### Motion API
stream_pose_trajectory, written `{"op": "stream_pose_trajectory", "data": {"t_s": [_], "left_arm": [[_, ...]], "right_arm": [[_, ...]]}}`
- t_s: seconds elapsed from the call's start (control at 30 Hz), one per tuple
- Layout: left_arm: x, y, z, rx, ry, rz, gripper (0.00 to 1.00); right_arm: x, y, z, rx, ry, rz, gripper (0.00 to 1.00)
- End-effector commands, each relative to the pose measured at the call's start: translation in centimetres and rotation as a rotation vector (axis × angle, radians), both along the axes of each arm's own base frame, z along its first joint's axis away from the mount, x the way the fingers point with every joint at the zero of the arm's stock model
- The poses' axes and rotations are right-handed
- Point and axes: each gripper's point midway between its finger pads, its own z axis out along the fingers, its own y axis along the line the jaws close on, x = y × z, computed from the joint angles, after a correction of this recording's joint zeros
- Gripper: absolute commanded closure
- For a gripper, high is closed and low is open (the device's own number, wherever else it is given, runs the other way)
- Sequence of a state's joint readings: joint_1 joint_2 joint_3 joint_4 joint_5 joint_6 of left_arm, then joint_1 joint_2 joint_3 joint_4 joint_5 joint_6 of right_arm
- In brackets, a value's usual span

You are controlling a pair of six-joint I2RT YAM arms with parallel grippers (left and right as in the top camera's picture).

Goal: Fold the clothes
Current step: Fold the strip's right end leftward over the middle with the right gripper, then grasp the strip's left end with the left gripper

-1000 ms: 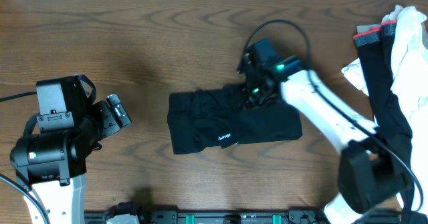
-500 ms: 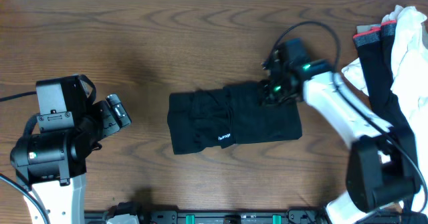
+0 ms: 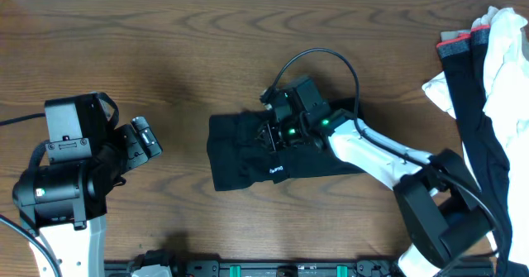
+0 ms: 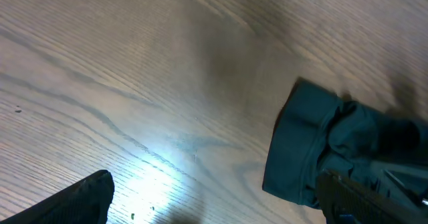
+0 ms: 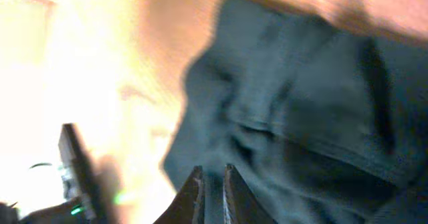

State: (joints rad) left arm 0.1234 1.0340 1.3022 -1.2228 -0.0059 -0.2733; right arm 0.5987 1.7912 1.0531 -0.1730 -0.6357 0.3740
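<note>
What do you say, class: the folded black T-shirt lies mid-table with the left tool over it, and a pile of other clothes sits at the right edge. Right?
Not quite: the overhead view shows the right tool over the black T-shirt; the left tool sits apart at the left. The pile of other clothes is at the right edge, as stated.

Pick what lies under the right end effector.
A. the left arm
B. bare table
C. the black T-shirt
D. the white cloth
C: in the overhead view the right end effector hangs over the T-shirt at mid-table, and its wrist view shows dark fabric beneath the fingers.
</note>
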Motion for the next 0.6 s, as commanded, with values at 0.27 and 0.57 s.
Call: {"op": "stream_pose_trajectory", "data": {"t_s": [0.27, 0.57], "left_arm": [[1.1, 0.2, 1.0, 0.006, -0.059, 0.007, 0.02], [1.6, -0.7, -0.1, -0.088, -0.029, 0.048, 0.02]], "right_arm": [[4.0, -10.5, 8.2, 0.023, -0.100, -0.187, 0.77], [3.8, -19.1, 5.8, -0.084, 0.010, -0.305, 0.62]]}}
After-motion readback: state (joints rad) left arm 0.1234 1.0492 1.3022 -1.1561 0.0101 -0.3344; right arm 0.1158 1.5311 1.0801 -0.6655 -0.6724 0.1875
